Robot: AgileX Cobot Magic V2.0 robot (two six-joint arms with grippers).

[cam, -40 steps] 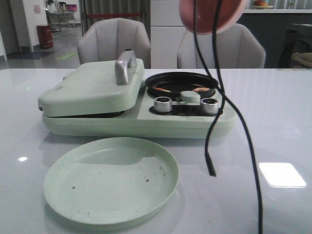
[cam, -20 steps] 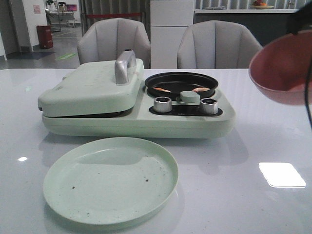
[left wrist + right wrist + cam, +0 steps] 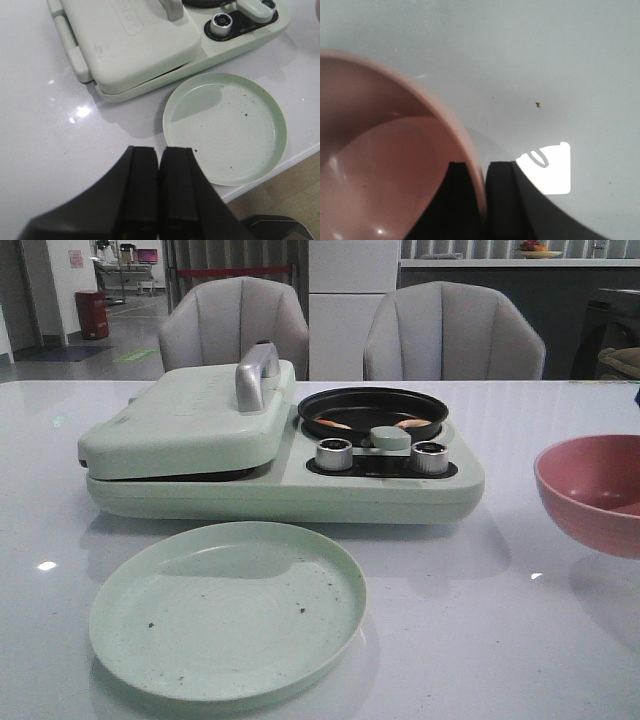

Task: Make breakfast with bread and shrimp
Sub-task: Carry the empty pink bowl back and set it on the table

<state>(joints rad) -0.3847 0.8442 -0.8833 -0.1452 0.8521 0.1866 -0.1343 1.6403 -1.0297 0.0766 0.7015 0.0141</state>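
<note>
Two pale orange shrimp (image 3: 408, 424) lie in the round black pan (image 3: 372, 408) of the green breakfast maker (image 3: 280, 480). The maker's lid (image 3: 190, 415) is down, so the bread is hidden. At the right edge of the front view a pink bowl (image 3: 592, 490) is low over the table. My right gripper (image 3: 483, 172) is shut on the bowl's rim (image 3: 470, 150), one finger inside and one outside. My left gripper (image 3: 159, 160) is shut with nothing in it, above the table next to the green plate (image 3: 225, 127).
The empty green plate (image 3: 228, 610) sits in front of the maker, near the table's front edge. Two silver knobs (image 3: 334, 453) and a green lever are on the maker's front. Two grey chairs (image 3: 450, 335) stand behind the table.
The right gripper has carried the pink bowl from high above the pan, out to the right and down to just above the table. Its cable no longer hangs in view.
</note>
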